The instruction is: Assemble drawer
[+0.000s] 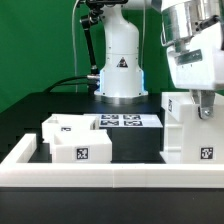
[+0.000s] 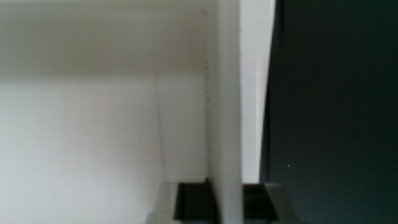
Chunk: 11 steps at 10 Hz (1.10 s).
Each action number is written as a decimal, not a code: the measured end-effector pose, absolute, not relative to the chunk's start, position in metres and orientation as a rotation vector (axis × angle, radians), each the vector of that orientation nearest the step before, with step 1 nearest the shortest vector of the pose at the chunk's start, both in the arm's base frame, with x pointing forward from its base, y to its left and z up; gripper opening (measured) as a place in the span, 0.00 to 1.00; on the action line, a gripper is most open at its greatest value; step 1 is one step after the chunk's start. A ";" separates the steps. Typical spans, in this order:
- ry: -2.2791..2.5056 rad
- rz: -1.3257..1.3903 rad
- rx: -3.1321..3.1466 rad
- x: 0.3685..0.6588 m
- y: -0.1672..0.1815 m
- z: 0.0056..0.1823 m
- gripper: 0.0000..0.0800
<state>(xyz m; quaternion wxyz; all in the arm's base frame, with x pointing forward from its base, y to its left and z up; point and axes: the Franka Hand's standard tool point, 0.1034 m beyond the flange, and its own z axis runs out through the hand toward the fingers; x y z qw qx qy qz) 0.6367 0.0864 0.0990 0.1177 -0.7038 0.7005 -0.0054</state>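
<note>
Your gripper [image 1: 205,108] is down over the white drawer housing [image 1: 185,130], which stands upright on the black table [image 1: 130,148] at the exterior view's right. The smaller drawer box [image 1: 72,140] lies well apart at that view's left, in front of the marker board [image 1: 120,122]. In the wrist view the fingers [image 2: 192,200] sit narrow, one on each side of a thin white wall [image 2: 226,100] of the housing. The fingers have closed on the wall and the grip is made. Expect the housing to behave as a light, rigid shell with smooth faces that are probably slippery. A pinch on one thin wall should hold, but the part may swing about the pads if you lift fast. Taking that wall near the middle of its length, with the pads well down past the top edge, looks the soundest hold. Squeeze no harder than you need, since a thin panel could flex or crack. Because it is light, it will likely skate on the table if nudged sideways, so avoid sideways pushes.
</note>
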 end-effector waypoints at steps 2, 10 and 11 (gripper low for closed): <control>2.104 -0.012 -2.007 0.641 0.086 0.099 0.06; 1.951 -0.047 -2.136 0.653 0.086 0.112 0.60; 1.883 -0.049 -2.194 0.653 0.086 0.121 0.76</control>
